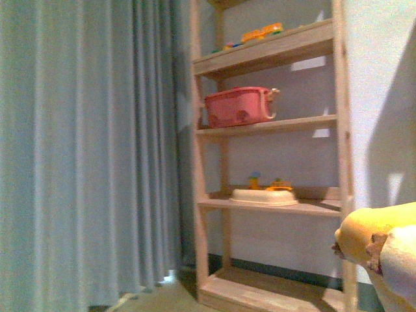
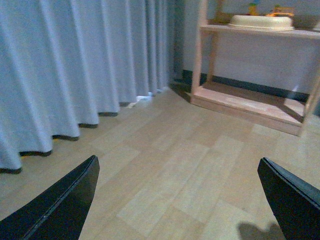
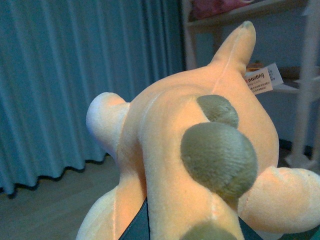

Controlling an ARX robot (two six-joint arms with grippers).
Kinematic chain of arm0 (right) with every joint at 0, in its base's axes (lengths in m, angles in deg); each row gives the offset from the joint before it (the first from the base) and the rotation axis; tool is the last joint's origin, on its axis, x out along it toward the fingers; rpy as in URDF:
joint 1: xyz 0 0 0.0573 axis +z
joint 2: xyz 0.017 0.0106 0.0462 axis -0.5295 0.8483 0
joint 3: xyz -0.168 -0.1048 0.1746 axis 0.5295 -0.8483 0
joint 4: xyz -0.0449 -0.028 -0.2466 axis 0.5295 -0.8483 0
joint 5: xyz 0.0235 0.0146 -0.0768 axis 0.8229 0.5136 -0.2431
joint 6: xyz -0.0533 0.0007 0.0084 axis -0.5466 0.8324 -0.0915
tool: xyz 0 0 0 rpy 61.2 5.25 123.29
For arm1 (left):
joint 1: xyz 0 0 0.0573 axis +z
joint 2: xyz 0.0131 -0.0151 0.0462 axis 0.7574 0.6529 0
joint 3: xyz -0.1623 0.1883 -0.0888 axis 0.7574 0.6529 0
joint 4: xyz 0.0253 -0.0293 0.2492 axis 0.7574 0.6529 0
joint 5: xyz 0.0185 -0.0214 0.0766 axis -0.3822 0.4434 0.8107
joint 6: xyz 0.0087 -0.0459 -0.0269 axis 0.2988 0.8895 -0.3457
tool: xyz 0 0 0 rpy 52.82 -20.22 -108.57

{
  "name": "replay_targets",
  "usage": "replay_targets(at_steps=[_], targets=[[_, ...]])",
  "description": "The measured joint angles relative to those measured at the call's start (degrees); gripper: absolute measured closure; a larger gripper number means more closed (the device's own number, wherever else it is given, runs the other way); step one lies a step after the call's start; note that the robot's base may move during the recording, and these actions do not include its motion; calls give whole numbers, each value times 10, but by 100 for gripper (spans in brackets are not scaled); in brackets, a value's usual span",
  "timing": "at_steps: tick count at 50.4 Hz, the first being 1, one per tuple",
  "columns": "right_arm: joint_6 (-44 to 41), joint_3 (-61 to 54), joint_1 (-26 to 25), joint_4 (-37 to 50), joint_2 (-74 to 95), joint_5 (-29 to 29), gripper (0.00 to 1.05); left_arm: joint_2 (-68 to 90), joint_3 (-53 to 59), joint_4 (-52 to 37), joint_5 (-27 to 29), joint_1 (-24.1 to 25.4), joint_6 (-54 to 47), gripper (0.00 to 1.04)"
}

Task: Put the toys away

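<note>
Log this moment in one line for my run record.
right gripper: shut on plush toy | left gripper: open, empty | shelf: ahead | stowed: no

Plush animal [image 1: 380, 244] hanging in the air, clear of the floor, showing at the front view's lower right edge.

Soft orange-yellow body is filling the right wrist view [image 3: 165, 150]. Rounded grey-brown patches [image 3: 218, 157] are running along its middle, and stubby paler limbs are sticking out on both sides. A tapered nub with a dark tip is sticking out at the far end, with a paper tag [image 3: 262, 80] hanging just beside it. Front view is catching only a yellow bulge with jagged brownish trim [image 1: 374, 250]; the rest is running out of frame.
</note>
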Motion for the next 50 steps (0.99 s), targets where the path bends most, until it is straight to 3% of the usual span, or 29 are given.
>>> replay_targets(at_steps=[50], targets=[[0,0,0,0,-1,2,98,0,0,0,0,-1,0,6]])
